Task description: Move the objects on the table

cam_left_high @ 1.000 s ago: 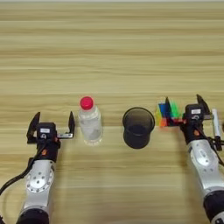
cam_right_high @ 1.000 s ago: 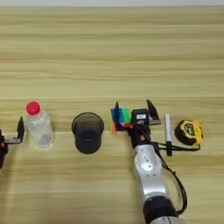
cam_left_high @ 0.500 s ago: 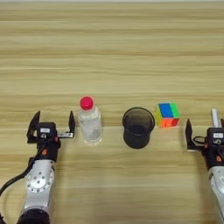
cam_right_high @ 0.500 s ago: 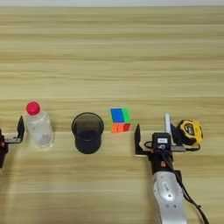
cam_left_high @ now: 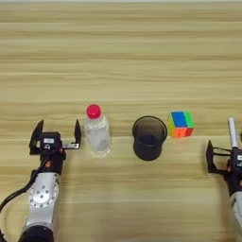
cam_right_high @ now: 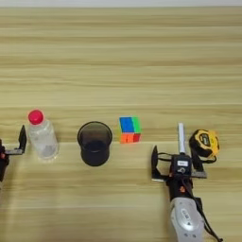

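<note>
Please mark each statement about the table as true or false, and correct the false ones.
1. The bottle has a red cap. True.
2. The puzzle cube lies inside the cup. False: it stands on the table, right of the cup.
3. The right gripper holds the cube. False: its jaws are open and empty, near the marker pen.
4. A yellow tape measure lies right of the marker pen. True.
5. The left gripper is open beside the bottle. True.

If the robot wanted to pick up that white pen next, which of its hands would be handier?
Probably the right hand: it sits open just below the white marker pen. The left hand is open too, but over by the bottle, across the table.
</note>
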### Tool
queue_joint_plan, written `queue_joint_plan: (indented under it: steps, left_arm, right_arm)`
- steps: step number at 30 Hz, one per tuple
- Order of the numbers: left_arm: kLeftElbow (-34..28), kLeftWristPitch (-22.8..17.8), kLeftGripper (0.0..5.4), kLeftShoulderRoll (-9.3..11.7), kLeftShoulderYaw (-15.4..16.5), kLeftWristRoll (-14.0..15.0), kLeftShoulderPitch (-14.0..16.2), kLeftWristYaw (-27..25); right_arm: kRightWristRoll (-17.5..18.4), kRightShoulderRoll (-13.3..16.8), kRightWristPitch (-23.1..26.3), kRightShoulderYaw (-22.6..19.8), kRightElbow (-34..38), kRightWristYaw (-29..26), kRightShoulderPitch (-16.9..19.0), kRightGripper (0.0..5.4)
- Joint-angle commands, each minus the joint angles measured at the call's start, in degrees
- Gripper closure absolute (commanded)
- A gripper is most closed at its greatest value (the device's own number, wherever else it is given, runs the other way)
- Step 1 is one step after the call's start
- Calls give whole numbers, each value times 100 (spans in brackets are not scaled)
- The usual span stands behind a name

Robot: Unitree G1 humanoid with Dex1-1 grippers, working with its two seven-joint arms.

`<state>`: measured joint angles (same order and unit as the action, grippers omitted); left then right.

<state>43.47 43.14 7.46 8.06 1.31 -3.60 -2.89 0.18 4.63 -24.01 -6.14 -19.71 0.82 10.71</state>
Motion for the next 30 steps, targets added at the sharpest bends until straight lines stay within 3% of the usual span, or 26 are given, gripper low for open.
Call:
queue_joint_plan:
  steps: [1,6,30]
  left_arm:
    - [14,-14,0,-9,-9,-20,-36,27]
    - [11,-16,0,-6,-5,-15,-25,23]
    - [34,-2,0,17,17,6,-29,2]
  right_arm:
    - [116,-61,155,-31,-164,-47,-23,1]
    - [326,-115,240,-85,-424,-171,-98,1]
    - [113,80,-129,-208,-1324,28,-524,1]
